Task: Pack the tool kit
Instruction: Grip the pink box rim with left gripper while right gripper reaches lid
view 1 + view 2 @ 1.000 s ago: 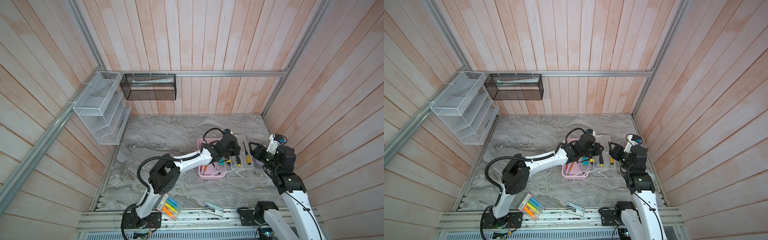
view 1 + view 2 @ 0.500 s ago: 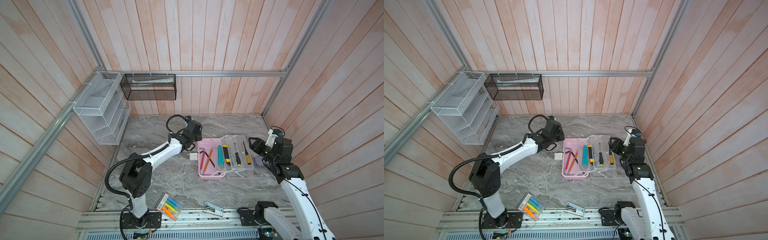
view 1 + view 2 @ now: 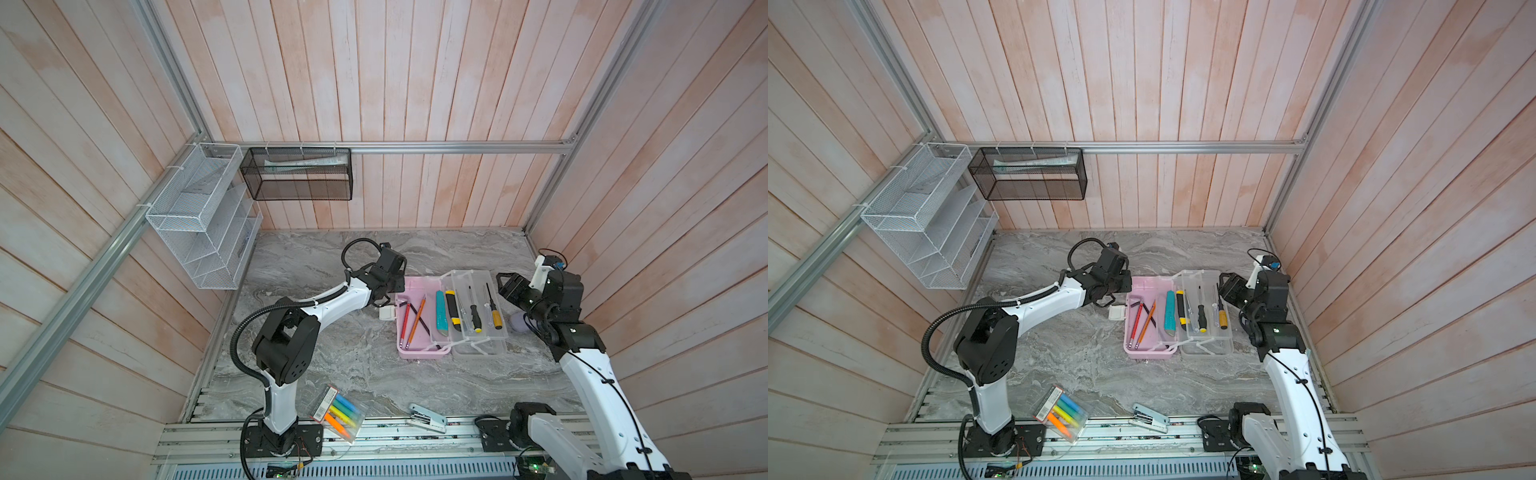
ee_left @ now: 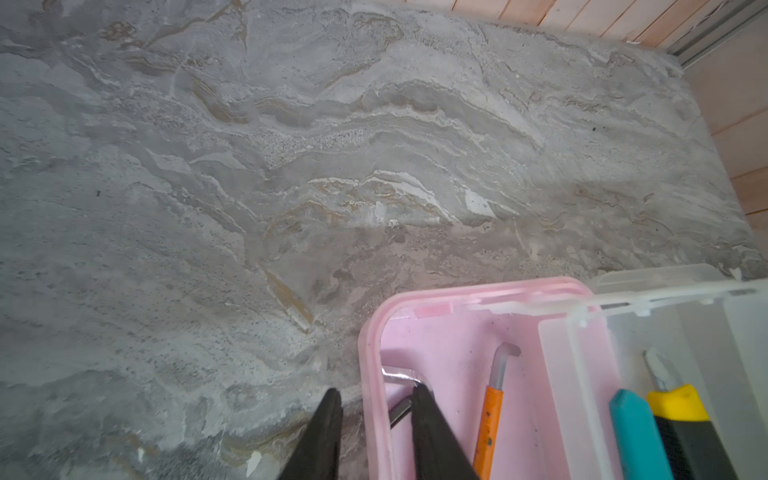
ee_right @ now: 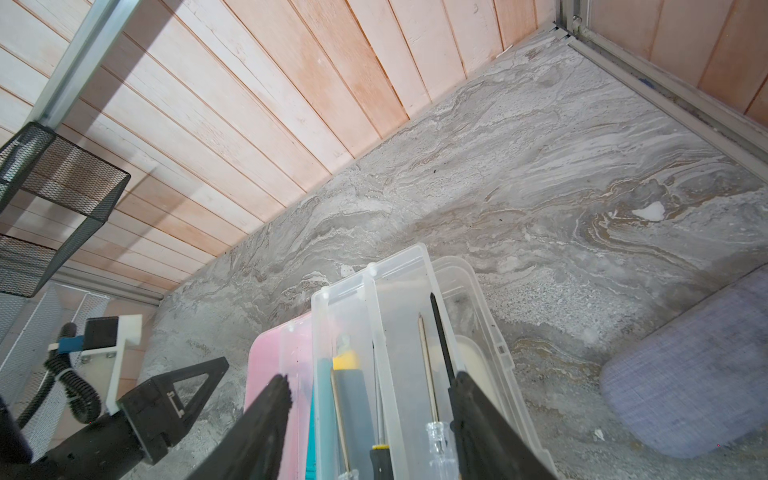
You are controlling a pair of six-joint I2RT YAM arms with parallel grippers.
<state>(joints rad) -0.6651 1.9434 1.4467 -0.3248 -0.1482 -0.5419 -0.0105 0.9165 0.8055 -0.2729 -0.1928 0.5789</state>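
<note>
Left wrist view: left gripper (image 4: 376,392) straddles tool kit (image 4: 457,293) wall.

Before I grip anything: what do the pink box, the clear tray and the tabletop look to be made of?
Pink box: opaque moulded plastic, smooth with a slight sheen, rounded corners.
Clear tray: transparent plastic with thin moulded dividers.
Tabletop: grey veined stone look, matt; whether real marble or a printed surface, I cannot tell.

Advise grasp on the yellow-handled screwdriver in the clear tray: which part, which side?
Take the yellow-handled screwdriver by its handle, down from above, right hand closing across it. It lies flat in the clear tray, handle at the near end; the shaft looks too thin. The black-handled screwdriver lies close beside, so clearance seems tight.
</note>
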